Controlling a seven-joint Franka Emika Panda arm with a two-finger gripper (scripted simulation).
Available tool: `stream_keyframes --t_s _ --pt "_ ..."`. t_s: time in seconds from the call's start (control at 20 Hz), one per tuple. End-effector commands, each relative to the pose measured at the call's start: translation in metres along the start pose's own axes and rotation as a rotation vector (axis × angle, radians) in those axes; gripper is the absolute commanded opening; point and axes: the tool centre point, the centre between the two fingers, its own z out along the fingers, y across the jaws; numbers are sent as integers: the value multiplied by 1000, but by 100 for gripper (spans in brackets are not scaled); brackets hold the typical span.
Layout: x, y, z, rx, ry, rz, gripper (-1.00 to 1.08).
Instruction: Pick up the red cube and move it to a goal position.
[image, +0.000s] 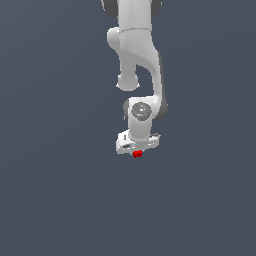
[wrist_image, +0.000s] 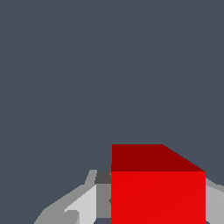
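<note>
The red cube (image: 137, 154) is a tiny bright red block just under the white gripper (image: 137, 149), at the middle of the exterior view. In the wrist view the red cube (wrist_image: 157, 192) looms large and close, sitting between the two fingers, with a grey finger (wrist_image: 85, 204) against one side face and the other finger's edge showing at the opposite face. The gripper (wrist_image: 158, 205) is shut on the cube. The exterior view does not show whether the cube rests on the grey surface or hangs above it. No goal marker shows in either view.
The white arm (image: 137, 55) reaches down from the top of the exterior view. A plain dark grey-blue surface (image: 60, 190) fills everything around it.
</note>
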Motion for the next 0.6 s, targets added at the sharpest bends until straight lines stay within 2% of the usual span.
stream_keyframes --t_s 0.0,0.55 --pt "0 0 0 0 1 0 -100" --pt "-3 -5 -21 0 0 0 -100"
